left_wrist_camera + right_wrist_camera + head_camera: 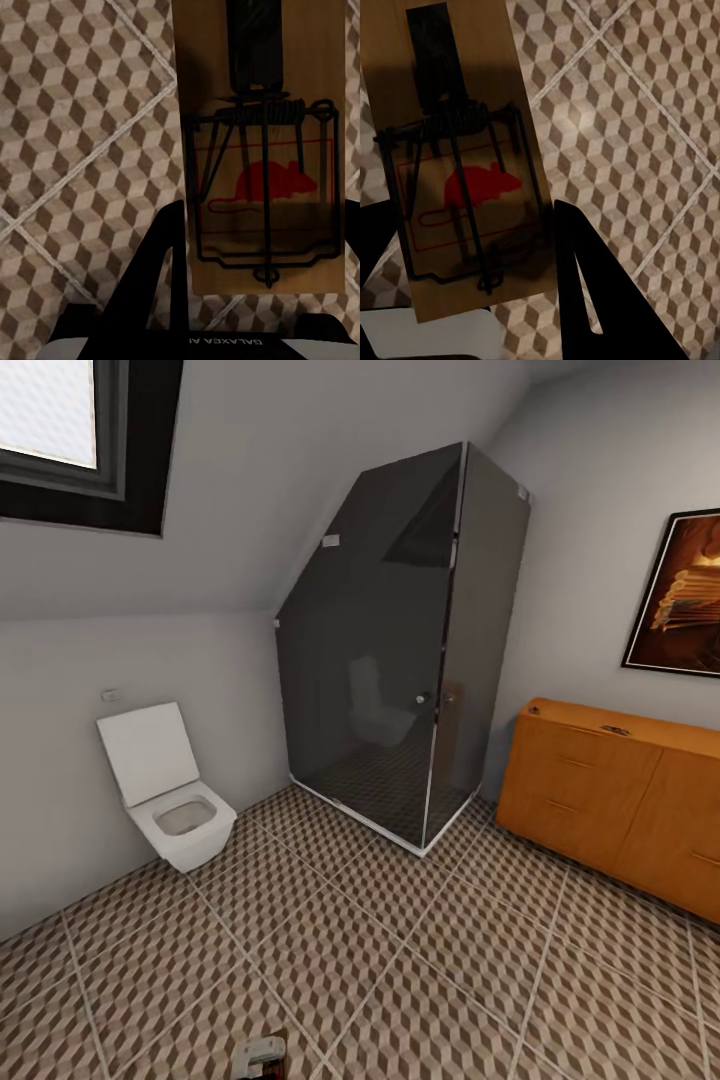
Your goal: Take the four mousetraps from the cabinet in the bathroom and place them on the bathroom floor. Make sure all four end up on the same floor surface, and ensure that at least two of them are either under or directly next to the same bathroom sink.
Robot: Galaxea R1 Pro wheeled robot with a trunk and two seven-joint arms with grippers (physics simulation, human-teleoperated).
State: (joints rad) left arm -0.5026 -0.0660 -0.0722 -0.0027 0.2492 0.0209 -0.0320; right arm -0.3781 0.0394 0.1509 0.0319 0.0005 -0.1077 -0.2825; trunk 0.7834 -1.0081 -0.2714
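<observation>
I'm looking at the bathroom floor (400, 960), large tiles in a brown-and-beige cube pattern with pale grout lines. The orange-brown cabinet (620, 805) stands on it at the right. The dark glass shower enclosure (410, 650) stands on it in the far corner. Both wrist views show the same tiling (82, 150) (645, 135).

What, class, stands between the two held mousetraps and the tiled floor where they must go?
Nothing visible. The left gripper holds one mousetrap and the right gripper holds another mousetrap; beyond each is bare bathroom floor. The toilet and cabinet stand off to the sides.
</observation>
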